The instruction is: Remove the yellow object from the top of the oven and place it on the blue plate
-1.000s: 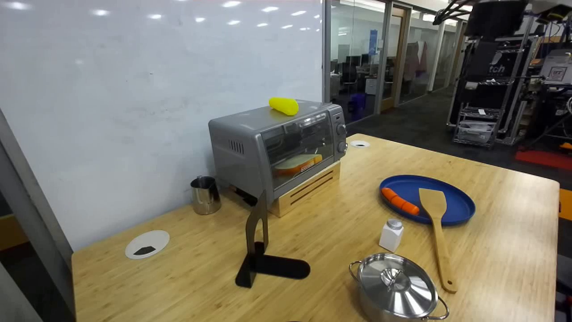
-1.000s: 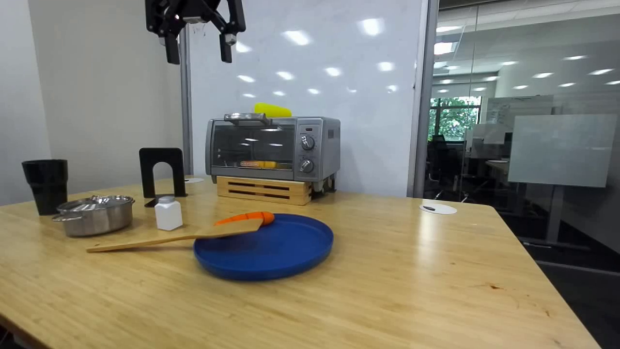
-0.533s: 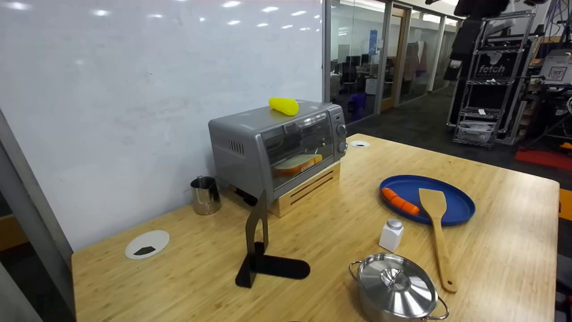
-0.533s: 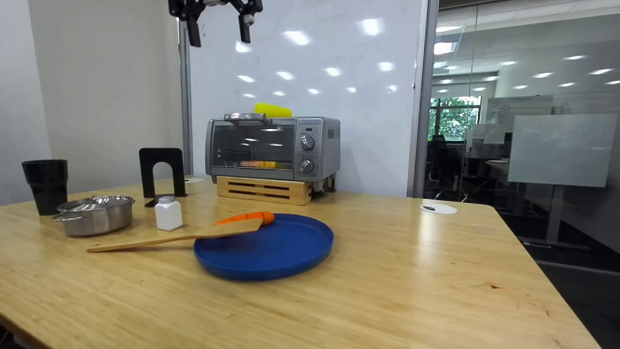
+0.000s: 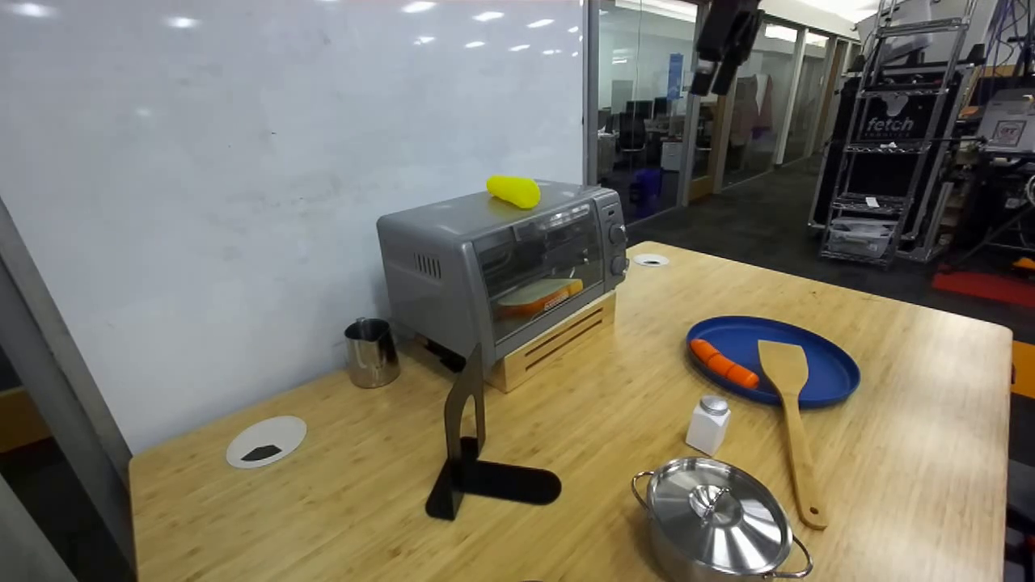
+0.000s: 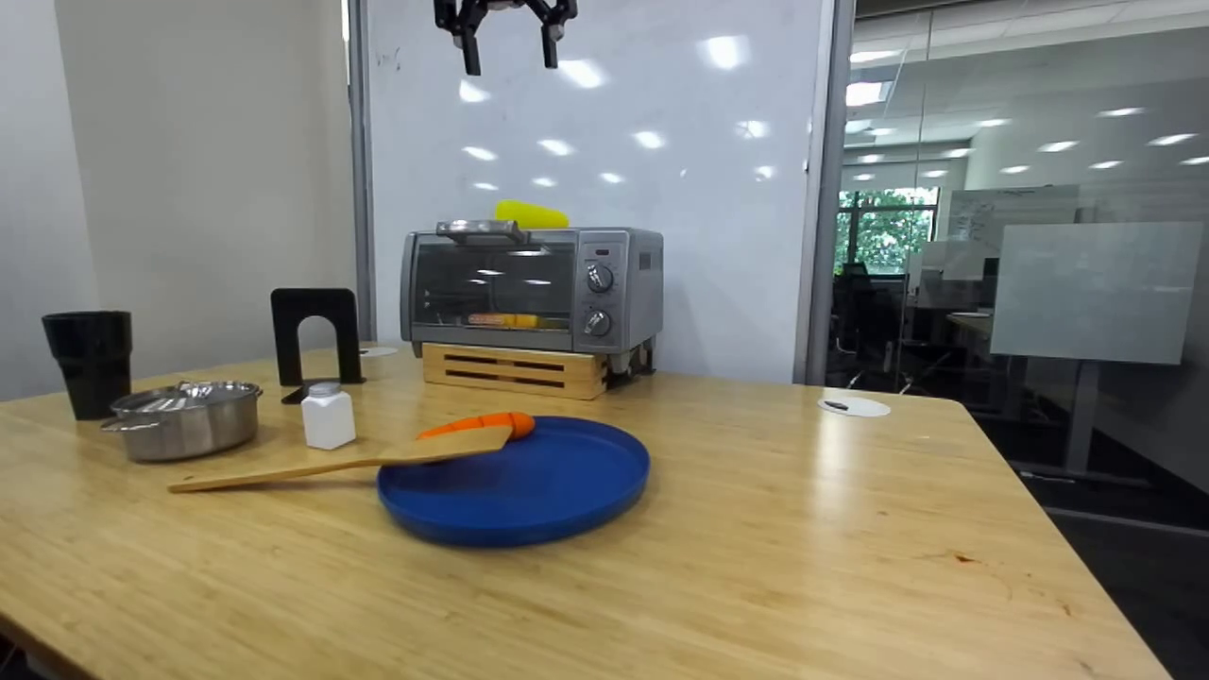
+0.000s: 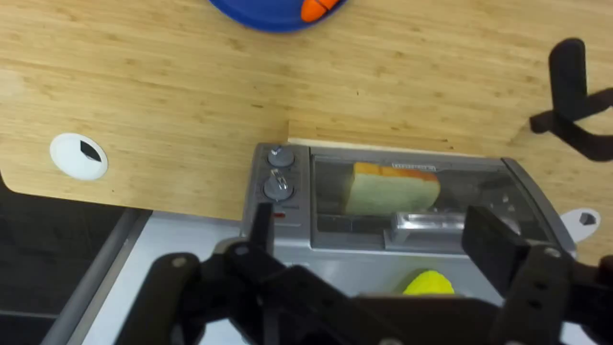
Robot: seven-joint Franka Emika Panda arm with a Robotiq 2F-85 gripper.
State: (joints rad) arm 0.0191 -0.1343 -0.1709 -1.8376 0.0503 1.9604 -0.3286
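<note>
The yellow object [image 5: 514, 192] lies on top of the silver-grey oven [image 5: 437, 275]; both also show in an exterior view, yellow object [image 6: 532, 215] and oven [image 6: 642, 283]. In the wrist view only the tip of the yellow object [image 7: 428, 283] shows, the rest hidden behind the gripper body. My gripper [image 7: 368, 223] is open and empty, its fingers wide apart over the oven. In an exterior view my gripper [image 6: 511, 68] hangs high above the yellow object, fingers pointing down. The blue plate [image 6: 576, 482] lies on the table in front of the oven; it also shows in an exterior view [image 5: 825, 372].
An orange carrot-like item [image 5: 724, 364] and a wooden spatula's blade [image 5: 783, 368] rest on the plate. A white shaker [image 5: 708, 426], steel pot [image 5: 720, 517], black bookend [image 5: 465, 436] and metal pitcher [image 5: 372, 353] stand on the table. A whiteboard [image 5: 283, 202] rises behind the oven.
My gripper has moved across toward the oven, rightward and up in an exterior view, and has come into sight at the top of another exterior view. It stays open. The objects have not moved.
</note>
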